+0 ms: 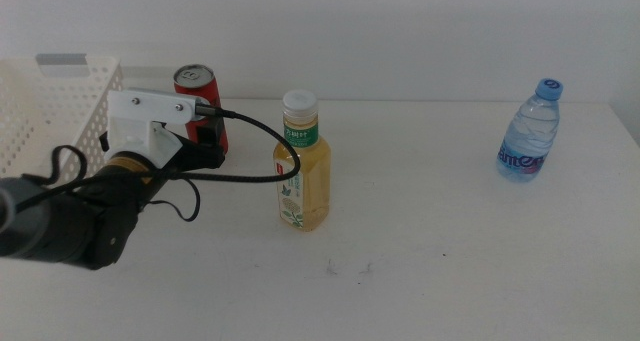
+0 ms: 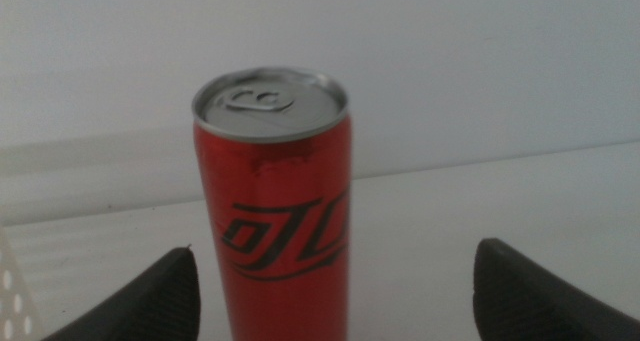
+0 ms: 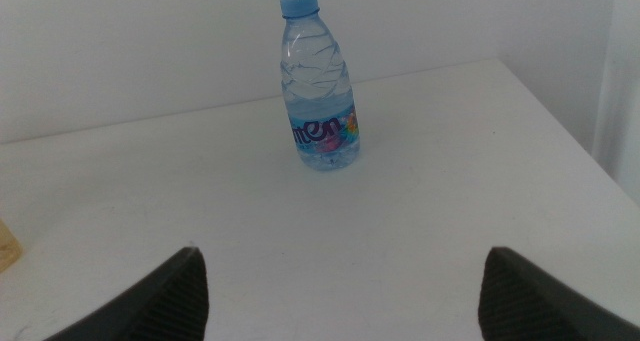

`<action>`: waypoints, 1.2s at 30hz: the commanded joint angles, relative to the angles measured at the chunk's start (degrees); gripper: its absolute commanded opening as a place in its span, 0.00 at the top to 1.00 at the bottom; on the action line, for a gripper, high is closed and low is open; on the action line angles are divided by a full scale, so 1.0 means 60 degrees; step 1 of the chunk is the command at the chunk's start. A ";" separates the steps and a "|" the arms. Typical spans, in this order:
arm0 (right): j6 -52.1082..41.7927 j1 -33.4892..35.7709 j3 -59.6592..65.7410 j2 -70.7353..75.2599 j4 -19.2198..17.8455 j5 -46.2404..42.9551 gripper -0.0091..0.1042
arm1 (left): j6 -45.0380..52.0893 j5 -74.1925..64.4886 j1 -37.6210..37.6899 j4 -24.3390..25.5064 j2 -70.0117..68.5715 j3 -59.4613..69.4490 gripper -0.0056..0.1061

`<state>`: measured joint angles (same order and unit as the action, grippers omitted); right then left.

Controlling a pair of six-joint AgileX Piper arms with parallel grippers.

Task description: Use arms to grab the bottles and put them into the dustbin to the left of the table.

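Note:
The red cola can (image 1: 200, 101) stands upright at the back left of the table (image 1: 450, 271), next to the white dustbin (image 1: 50, 111). My left gripper (image 1: 205, 141) reaches in from the left and is right at the can. In the left wrist view the can (image 2: 275, 201) stands between the open jaws of the left gripper (image 2: 337, 249), nearer one jaw, not clamped. The yellow tea bottle (image 1: 302, 166) stands mid-table. The clear water bottle (image 1: 528, 133) stands at the far right. My right gripper (image 3: 342, 251) is open and empty, well short of the water bottle (image 3: 318, 86).
A black cable loops from the left wrist camera mount (image 1: 150, 116) past the tea bottle. A corner of the dustbin shows in the left wrist view (image 2: 8, 291). The table's right edge runs just beyond the water bottle. Small dark scuff marks (image 1: 345, 269) lie at the front centre.

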<state>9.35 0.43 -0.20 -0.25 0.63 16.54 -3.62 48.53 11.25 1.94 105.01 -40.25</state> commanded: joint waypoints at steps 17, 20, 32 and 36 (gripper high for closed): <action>-0.0038 -0.0071 0.0026 0.0042 -0.0105 -0.0045 0.17 | -0.0142 0.0240 -0.0358 -0.0001 0.3159 -0.2896 0.11; -0.0038 -0.0071 0.0026 0.0042 -0.0105 -0.0045 0.17 | 0.0116 0.0240 -0.0358 -0.0075 0.3482 -0.3225 0.11; -0.0038 -0.0071 0.0026 0.0042 -0.0105 -0.0045 0.17 | -0.0049 0.0865 -0.0459 0.0153 0.3776 -0.3440 0.49; -0.0038 -0.0071 0.0026 0.0042 -0.0105 -0.0045 0.17 | 0.0135 0.0964 -0.0459 0.0360 0.2919 -0.2475 0.75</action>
<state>9.35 0.43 -0.20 -0.25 0.63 16.54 -3.11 52.04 8.62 3.59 125.15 -56.88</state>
